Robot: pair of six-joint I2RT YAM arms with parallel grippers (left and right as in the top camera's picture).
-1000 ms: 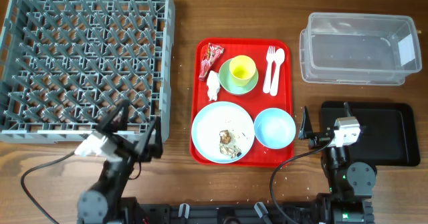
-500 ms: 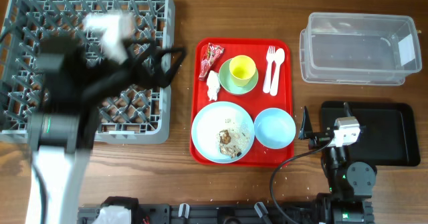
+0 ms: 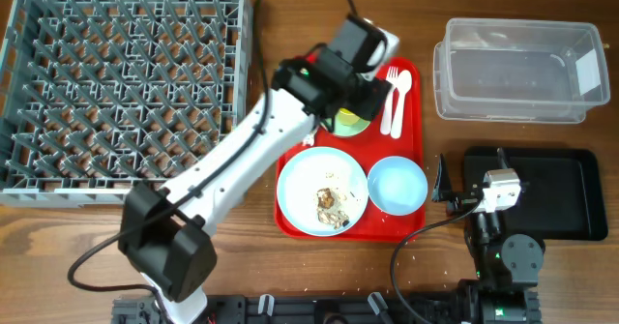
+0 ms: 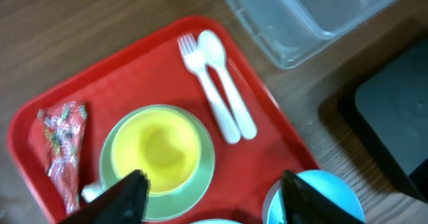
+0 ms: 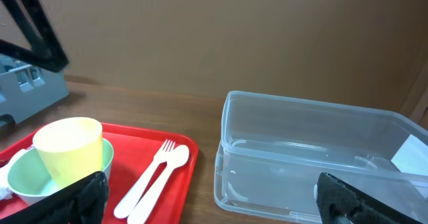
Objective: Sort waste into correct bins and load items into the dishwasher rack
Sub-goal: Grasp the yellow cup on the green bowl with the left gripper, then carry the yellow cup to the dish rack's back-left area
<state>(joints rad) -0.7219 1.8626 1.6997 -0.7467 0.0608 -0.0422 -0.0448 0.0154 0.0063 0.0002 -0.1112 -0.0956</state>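
left gripper (image 4: 214, 200), spread wide, over yellow cup (image 4: 157, 150); fork (image 4: 204, 83) and spoon (image 4: 227, 83) at two o'clock, wrapper (image 4: 63, 144) at nine; right gripper (image 5: 214, 200) wide.

Lab test bench: wooden table (image 3: 426, 14), robot arm base (image 3: 505, 258), plain brown wall (image 5: 200, 37).

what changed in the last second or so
The left gripper swung from in front of the dishwasher rack, across it and out over the red tray. It now hangs open above the yellow cup, holding nothing. The right gripper, open beside the black tray, and everything on the red tray stayed put.
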